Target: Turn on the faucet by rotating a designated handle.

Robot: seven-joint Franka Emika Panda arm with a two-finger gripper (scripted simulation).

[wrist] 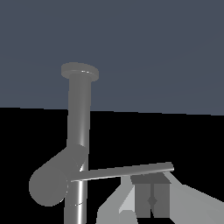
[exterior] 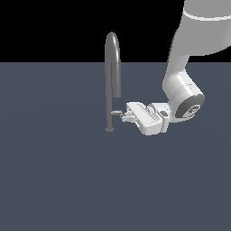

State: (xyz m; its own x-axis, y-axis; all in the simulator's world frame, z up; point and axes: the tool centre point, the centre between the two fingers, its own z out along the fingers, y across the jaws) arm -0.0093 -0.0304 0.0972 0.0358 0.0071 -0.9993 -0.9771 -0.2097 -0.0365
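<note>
Exterior view: the faucet (exterior: pixel 111 81) stood centre-frame on the bench (exterior: pixel 58 180), its handle (exterior: pixel 116 112) jutting horizontally rightward, straight at the claw (exterior: pixel 123 116), which reached in level from the right. Wrist view: the handle (wrist: pixel 127 170) ran just past a fingertip (wrist: pixel 151 199); whether the claw was gripping, I couldn't tell.

Panda arm, 1 unit: descends from the exterior view's upper right, wrist bent so the hand lies near level, gripper (exterior: pixel 122 115) pointing toward that view's left, finger spacing not discernible.
</note>
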